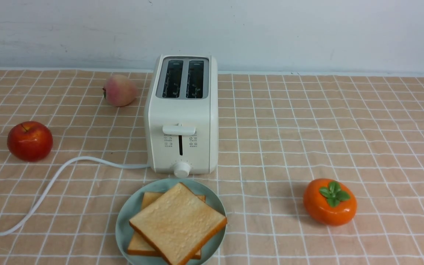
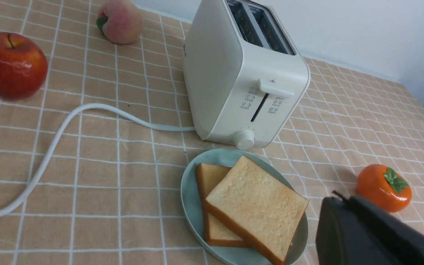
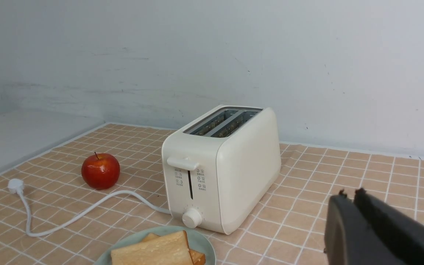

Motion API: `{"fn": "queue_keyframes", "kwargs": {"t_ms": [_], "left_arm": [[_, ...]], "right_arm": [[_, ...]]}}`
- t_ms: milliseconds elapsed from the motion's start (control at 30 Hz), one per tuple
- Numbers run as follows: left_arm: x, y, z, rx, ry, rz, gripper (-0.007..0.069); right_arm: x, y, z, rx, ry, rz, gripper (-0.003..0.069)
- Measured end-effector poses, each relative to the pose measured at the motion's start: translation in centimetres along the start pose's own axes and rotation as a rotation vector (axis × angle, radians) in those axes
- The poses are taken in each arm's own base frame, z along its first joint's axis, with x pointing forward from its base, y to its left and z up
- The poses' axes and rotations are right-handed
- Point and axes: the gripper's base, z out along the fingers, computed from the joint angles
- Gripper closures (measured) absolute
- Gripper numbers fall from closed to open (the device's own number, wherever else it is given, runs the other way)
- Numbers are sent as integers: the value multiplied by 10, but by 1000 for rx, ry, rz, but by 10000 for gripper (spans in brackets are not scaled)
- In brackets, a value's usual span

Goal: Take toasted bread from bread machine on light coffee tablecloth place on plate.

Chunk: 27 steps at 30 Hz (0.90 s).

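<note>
2 toast slices [image 1: 178, 222] on plate [image 1: 122, 225]; apple [image 1: 29, 141], peach [image 1: 120, 90], persimmon [image 1: 329, 201] around toaster [image 1: 182, 114]

Toasted bread [image 1: 178, 222]: two square golden-tan slices with darker orange-brown crusts, lying flat and stacked on the plate. The upper slice is turned cornerwise, and the lower one's corners show beneath.
Bread machine [image 1: 182, 114]: cream-white, upright at centre frame, both slots empty, lever at the top of its track, round knob low on the front. Its white cord [image 1: 105, 162] trails to the lower left.
Plate [image 1: 123, 224]: round, pale mint-green, bottom centre, just below the machine.
Light coffee tablecloth [image 1: 307, 129]: peach-tan, white grid lines, spread flat.
</note>
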Motion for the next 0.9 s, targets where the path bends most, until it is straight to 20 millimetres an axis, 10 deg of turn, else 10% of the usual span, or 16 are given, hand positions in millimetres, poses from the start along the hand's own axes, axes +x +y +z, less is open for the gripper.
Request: {"fn": "queue_keyframes", "kwargs": {"t_ms": [267, 733, 900], "left_arm": [[9, 14, 13, -58, -89, 86, 638], [113, 80, 48, -258, -128, 67, 638], [120, 83, 49, -278, -68, 60, 636]], "right_arm": [[0, 0, 0, 0, 0, -1, 615], [0, 0, 0, 0, -1, -1, 598], [0, 0, 0, 0, -1, -1, 588]]}}
